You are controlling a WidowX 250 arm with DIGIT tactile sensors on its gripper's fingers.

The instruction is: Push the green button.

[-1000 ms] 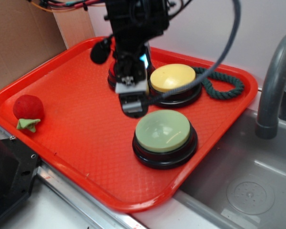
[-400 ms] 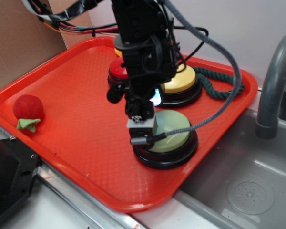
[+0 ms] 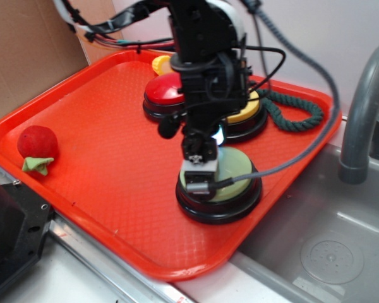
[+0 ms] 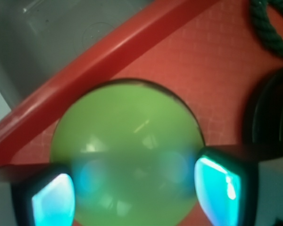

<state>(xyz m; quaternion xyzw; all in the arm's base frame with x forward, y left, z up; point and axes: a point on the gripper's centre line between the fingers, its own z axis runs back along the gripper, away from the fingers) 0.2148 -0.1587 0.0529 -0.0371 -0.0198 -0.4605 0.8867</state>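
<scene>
The pincer (image 3: 199,178) sits right over the green button (image 3: 235,169), its fingers (image 4: 217,183) spread apart with the dome showing between them in the wrist view; whether it touches I cannot tell. The button rests at the near right of the red tray (image 3: 101,158), near the sink (image 3: 322,246). Behind it sit a yellow button (image 3: 246,112), a red button (image 3: 164,91) and a green rope (image 3: 297,113). A red ball (image 3: 36,142) lies far left.

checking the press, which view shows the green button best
The wrist view: the green button sits mid-frame, its dome covered only at the lower edges by the fingers. In the exterior view the green button is partly hidden behind the gripper.
</scene>
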